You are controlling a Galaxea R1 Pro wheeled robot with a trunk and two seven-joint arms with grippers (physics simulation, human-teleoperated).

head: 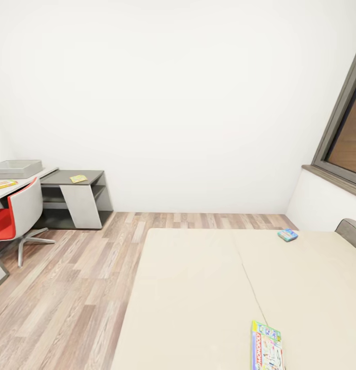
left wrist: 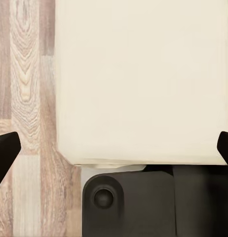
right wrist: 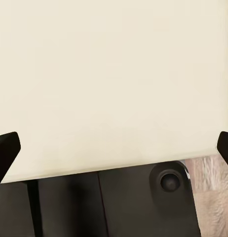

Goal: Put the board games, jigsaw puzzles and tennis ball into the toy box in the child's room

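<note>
On the cream bed (head: pixel 198 288) lie two board games: a colourful box (head: pixel 267 347) at the near edge and a small blue one (head: pixel 287 235) at the far side. At the far left, the pale grey toy box (head: pixel 16 168) stands on the table (head: pixel 47 173). A flat yellow sheet (head: pixel 78 178), perhaps a jigsaw puzzle, rests on the table's dark corner section. Another flat colourful toy (head: pixel 3 184) lies in front of the toy box. The tennis ball is out of view. My left gripper (left wrist: pixel 114 148) and right gripper (right wrist: pixel 114 148) hang open over the mattress, holding nothing.
A red chair (head: pixel 13 213) stands at the table. Wood-plank floor (head: pixel 75 288) runs between the bed and the table. A window (head: pixel 347 133) is set in the right wall. My dark base (left wrist: pixel 138 202) sits at the bed's edge.
</note>
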